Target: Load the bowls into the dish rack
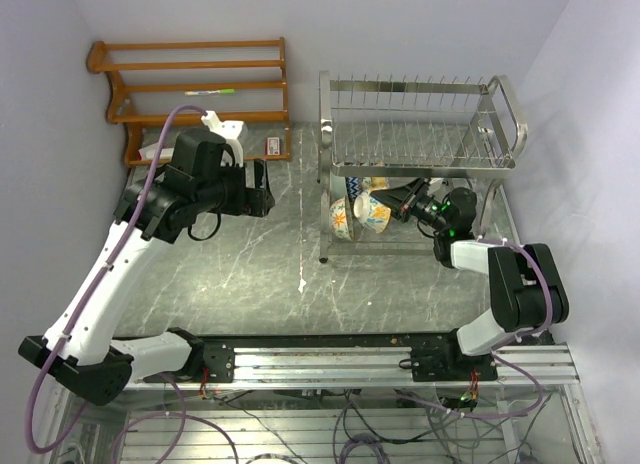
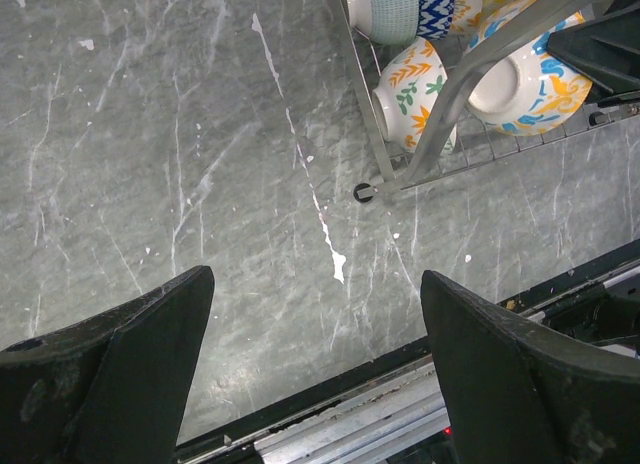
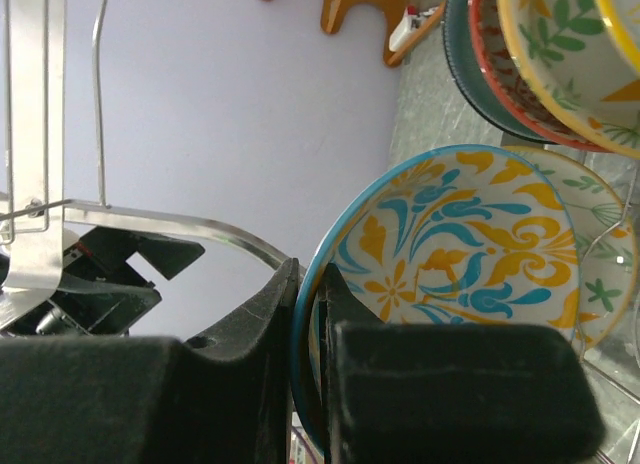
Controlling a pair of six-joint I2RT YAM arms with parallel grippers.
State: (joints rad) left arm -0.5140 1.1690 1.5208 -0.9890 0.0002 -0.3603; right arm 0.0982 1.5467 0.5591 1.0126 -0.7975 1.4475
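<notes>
The right gripper [image 3: 308, 284] is pinched shut on the rim of the blue-and-yellow bowl [image 3: 460, 234], one finger inside the rim and one outside. The step in hand looks like seating this bowl in the lower tier of the rack [image 1: 420, 166]. The bowl stands on edge just ahead of the fingers, with other bowls [image 3: 560, 54] packed close beyond it and one right behind it. Every bowl I can see is already in that tier, so this may be the last one. For the next move, I'd judge it should settle the bowl between prongs, open the jaws just enough to free the rim, and back straight out without knocking the neighbours. The left gripper [image 2: 315, 374] hangs wide open and empty, with bare table [image 2: 150, 134] beneath it and the rack's corner leg ahead and to one side. The right wrist view shows the grip on the rim; the top view shows it too, below the upper tier. The left wrist view adds the bowl's outside and the orange-leaf bowl [image 2: 410, 89] beside it near the rack's corner. The top view shows both arms at once, well apart, and the wooden shelf [image 1: 190, 94] beyond the left gripper.
</notes>
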